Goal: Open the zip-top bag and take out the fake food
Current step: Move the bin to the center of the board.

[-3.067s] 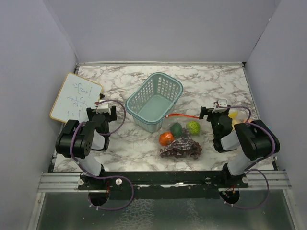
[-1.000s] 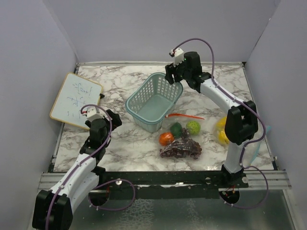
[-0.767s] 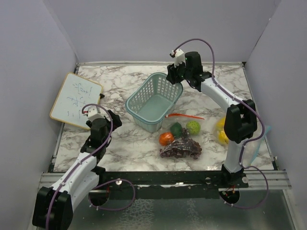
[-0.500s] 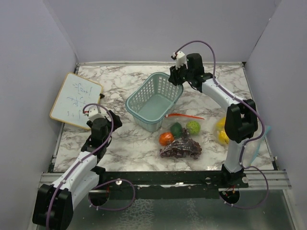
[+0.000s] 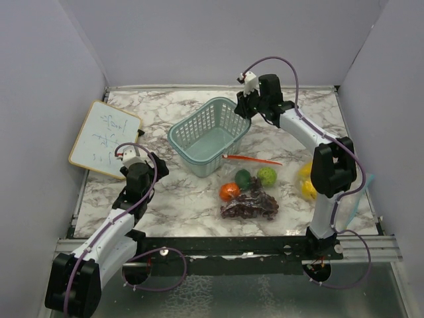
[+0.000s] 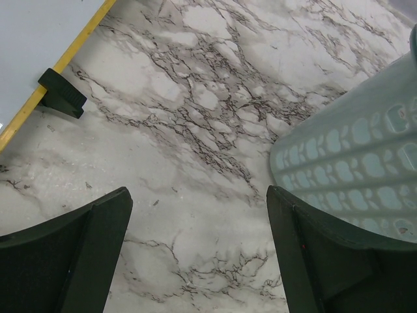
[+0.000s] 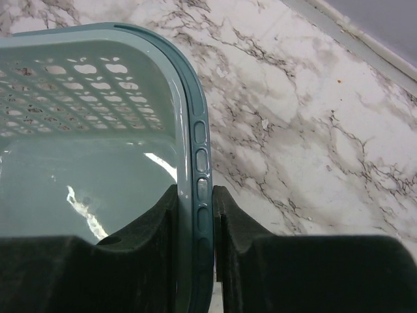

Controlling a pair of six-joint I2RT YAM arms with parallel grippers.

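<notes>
The right fingers (image 7: 234,225) are clenched on the rim of the teal basket (image 7: 193,111); the left fingers (image 6: 313,254) are spread above the marble bench (image 6: 195,130).
Only the top view shows the fake food (image 5: 249,192), clustered near the bench's front just beside the basket, the whiteboard (image 5: 104,138) at the left edge, and grey walls around.

Teal mesh basket (image 5: 211,140) and whiteboard (image 5: 105,139) on a marbled surface (image 5: 179,195).
The basket stands mouth-up toward the middle of the surface. The small whiteboard (handwriting on it, too small to read) lies at the left edge, well apart, with a black clip (image 6: 62,93) against its yellow frame.
</notes>
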